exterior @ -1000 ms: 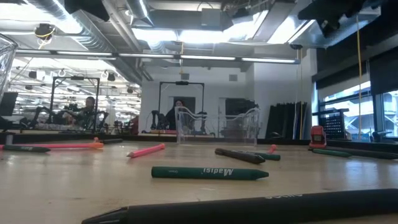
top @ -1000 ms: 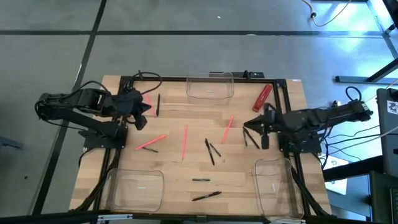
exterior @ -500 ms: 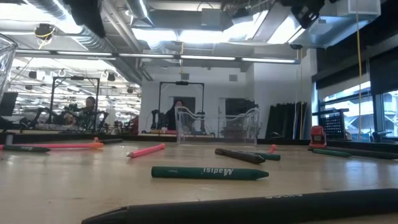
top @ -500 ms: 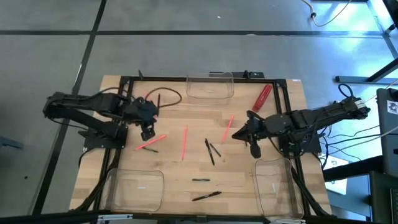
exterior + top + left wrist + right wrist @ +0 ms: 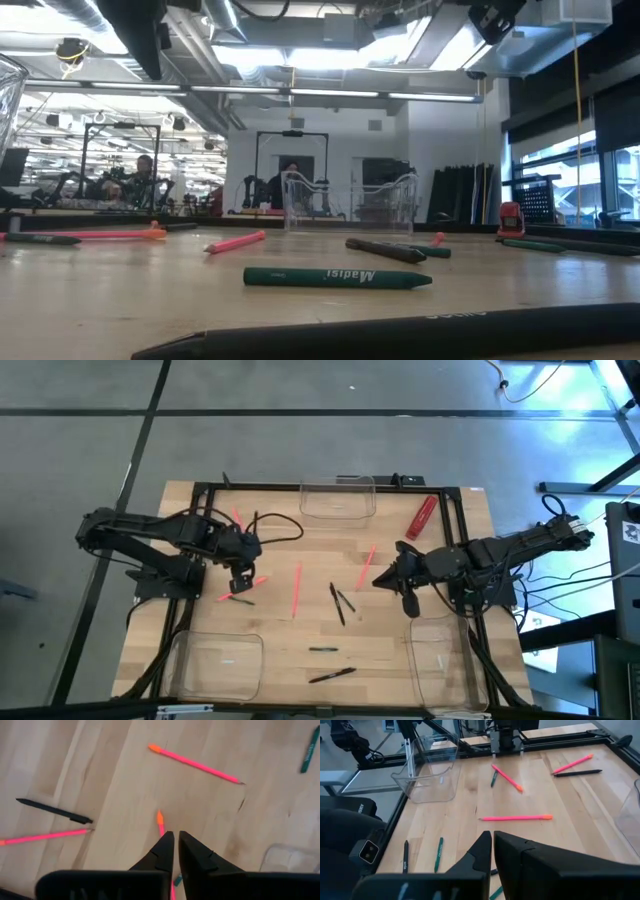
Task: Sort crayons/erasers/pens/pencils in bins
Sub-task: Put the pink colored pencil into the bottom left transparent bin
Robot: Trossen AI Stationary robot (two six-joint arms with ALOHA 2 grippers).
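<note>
Pink pencils [image 5: 296,588], black pens [image 5: 337,603] and green crayons [image 5: 322,649] lie scattered flat on the wooden table. Three clear bins stand on it: far middle [image 5: 337,498], near left [image 5: 215,663], near right [image 5: 440,650]. My left gripper [image 5: 240,575] points steeply down well above a pink pencil [image 5: 160,822] that has a green crayon [image 5: 243,601] beside it. Its fingers [image 5: 167,845] show only a thin slit and touch nothing. My right gripper [image 5: 385,578] hovers shut beside another pink pencil [image 5: 366,567], holding nothing.
A chunky red block [image 5: 421,515] lies at the far right. One black pen [image 5: 332,675] and the green crayon [image 5: 338,278] lie toward the near edge. A black frame [image 5: 200,495] borders the table. Bare wood shows between the near bins.
My left gripper has swung toward the table's near right and gone down, tipping from slanting to steeply downward, and now hangs over the pink pencil. My right gripper has reached toward the table's middle. Nothing on the table has moved.
</note>
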